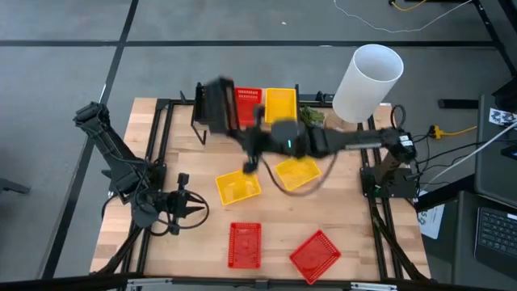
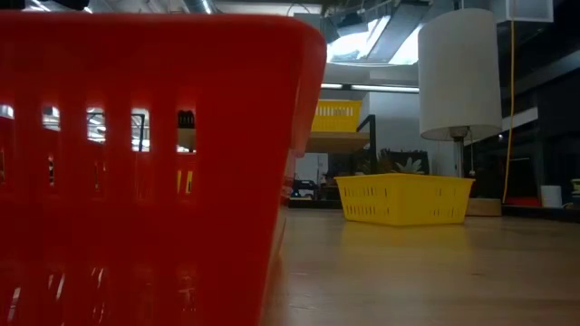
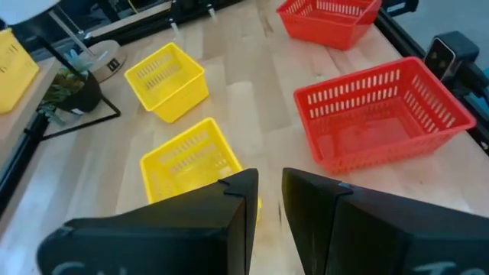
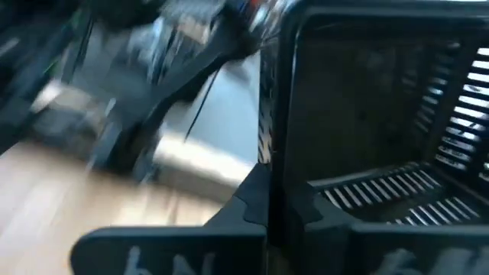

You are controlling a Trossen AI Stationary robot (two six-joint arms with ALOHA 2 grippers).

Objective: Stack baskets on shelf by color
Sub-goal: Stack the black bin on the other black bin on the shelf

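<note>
Right gripper [image 4: 267,206]: clamped on black basket's [image 1: 215,105] rim, over the shelf's [image 1: 311,101] left end.
Black basket: tipped on edge, long axis front-to-back.
Left gripper [image 3: 271,187]: slightly parted, empty, near table's [image 1: 194,234] left edge.

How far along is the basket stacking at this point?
Done: a red mesh basket and a yellow mesh basket sit on the light-wood shelf. In hand: the right gripper is shut on a black mesh basket at the shelf's left end. Left: two yellow baskets and two red baskets on the table; the left gripper waits.
</note>
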